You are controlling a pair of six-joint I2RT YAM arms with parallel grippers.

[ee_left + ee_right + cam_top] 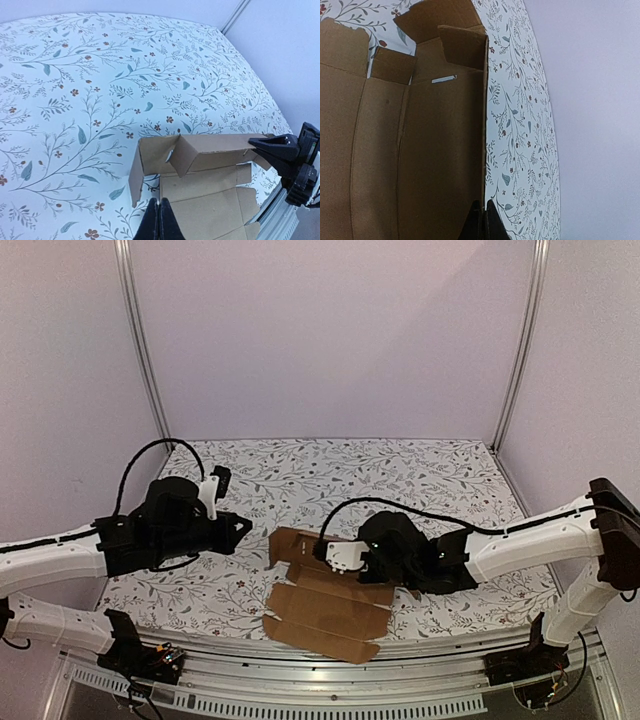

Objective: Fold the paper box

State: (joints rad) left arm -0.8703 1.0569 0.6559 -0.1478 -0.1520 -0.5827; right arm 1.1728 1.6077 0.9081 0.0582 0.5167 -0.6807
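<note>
The paper box (325, 605) is a brown cardboard sheet lying partly folded near the table's front edge, between the two arms. Its far wall (215, 147) stands up, and an end flap (136, 175) at the left is raised. My left gripper (159, 201) is shut and empty, pointing at the box's left end from just beside it (246, 526). My right gripper (484, 204) is shut too. Its tips (252, 142) sit against the right end of the raised wall, over the box (420, 150).
The table (430, 480) wears a white cloth printed with leaves and flowers. Lilac walls and metal posts (520, 340) close in the back and sides. A metal rail (400, 690) runs along the front edge, just below the box.
</note>
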